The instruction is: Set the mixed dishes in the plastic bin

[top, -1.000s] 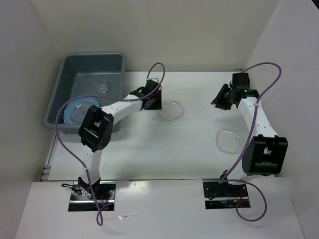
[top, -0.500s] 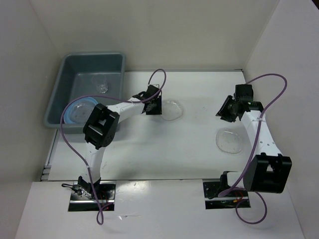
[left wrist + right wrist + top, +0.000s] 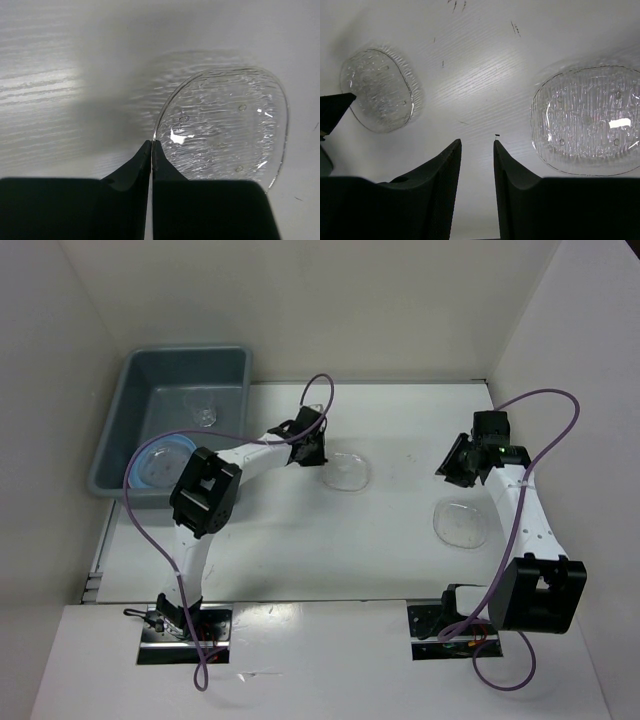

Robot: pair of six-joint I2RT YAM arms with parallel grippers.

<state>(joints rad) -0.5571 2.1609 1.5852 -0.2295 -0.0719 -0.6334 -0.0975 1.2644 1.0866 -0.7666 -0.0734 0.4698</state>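
A clear round plate (image 3: 348, 471) (image 3: 225, 125) lies on the white table right of centre-left. My left gripper (image 3: 318, 453) (image 3: 151, 143) is shut, its fingertips pinching this plate's near-left rim. A second clear plate (image 3: 460, 525) (image 3: 587, 120) rests further right. My right gripper (image 3: 456, 462) (image 3: 477, 144) hovers over bare table between the two plates, jaws open with nothing between them. The first plate (image 3: 377, 90) also shows at the left of the right wrist view. The grey-blue plastic bin (image 3: 118, 410) stands at the back left, holding a blue plate (image 3: 155, 465) and a small clear cup (image 3: 205, 416).
White walls enclose the table at the back and on both sides. Purple cables loop off both arms; the left one (image 3: 135, 510) hangs past the bin's near edge. The arm bases (image 3: 185, 625) sit at the near edge.
The left gripper's jaws closed on the clear plate's rim, and the plate shifted slightly right. The right gripper swung right and nearer, then held still.
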